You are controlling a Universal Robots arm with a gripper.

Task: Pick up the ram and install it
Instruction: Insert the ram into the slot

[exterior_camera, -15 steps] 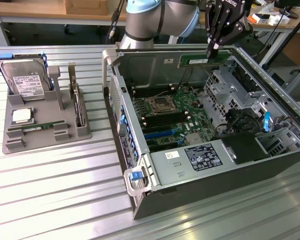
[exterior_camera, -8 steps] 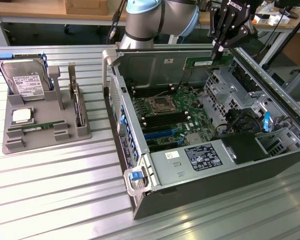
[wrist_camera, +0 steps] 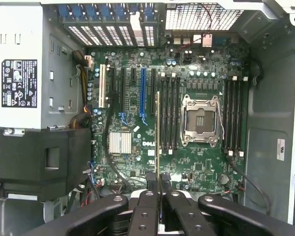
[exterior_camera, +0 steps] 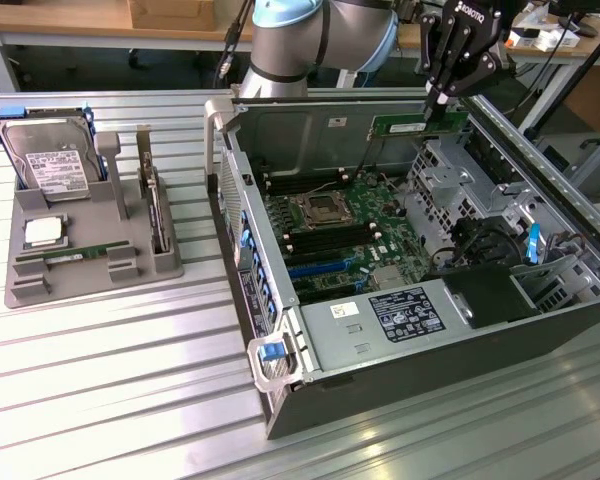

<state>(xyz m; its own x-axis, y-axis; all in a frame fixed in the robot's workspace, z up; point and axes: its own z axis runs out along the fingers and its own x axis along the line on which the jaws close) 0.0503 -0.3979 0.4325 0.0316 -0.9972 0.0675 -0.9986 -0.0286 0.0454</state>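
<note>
Pincer (wrist_camera: 159,180) pinches the ram (wrist_camera: 158,128) edge-on above the motherboard (wrist_camera: 137,142); we would hold it upright, parallel to an empty slot (wrist_camera: 170,113), and press down evenly.

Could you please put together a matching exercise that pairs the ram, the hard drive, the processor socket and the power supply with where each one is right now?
Things:
1. ram
2. hard drive
3. processor socket
4. power supply

Places:
A. in the grey tray beside the case
B. on the motherboard, between memory slots
C. clamped in the gripper above the open case
D. in a corner of the case, bearing a black label

Pairs: 1-C, 2-A, 3-B, 4-D
</note>
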